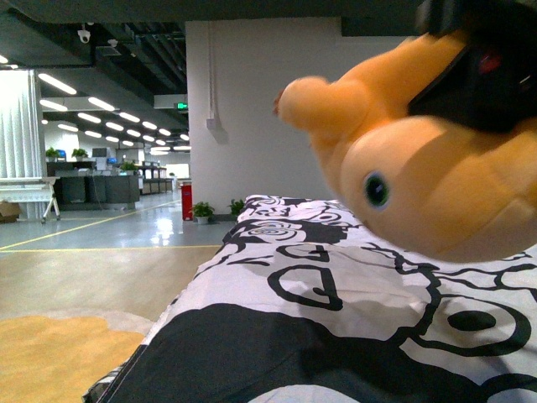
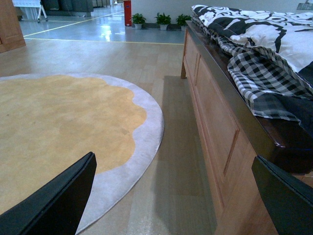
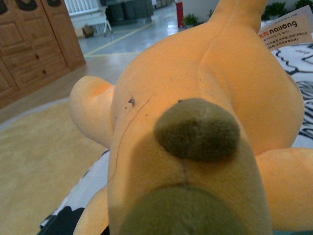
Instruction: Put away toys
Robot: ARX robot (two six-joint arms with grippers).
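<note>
Above the bed [image 1: 336, 319], the orange-yellow plush animal [image 1: 436, 185] hangs in the air, clamped in the dark right pincer [image 1: 482, 75]. The left pincer [image 2: 173, 164], its fingers spread wide apart, hovers low over the wooden floor [image 2: 171, 122] between the bed and a round yellow rug [image 2: 58, 122].

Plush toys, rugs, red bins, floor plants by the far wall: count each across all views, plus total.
soft orange-yellow plush animal: 1
round yellow rug with pale grey border: 1
tall red bin: 1
small potted green plants on the floor by the wall: 5
Total: 8
</note>
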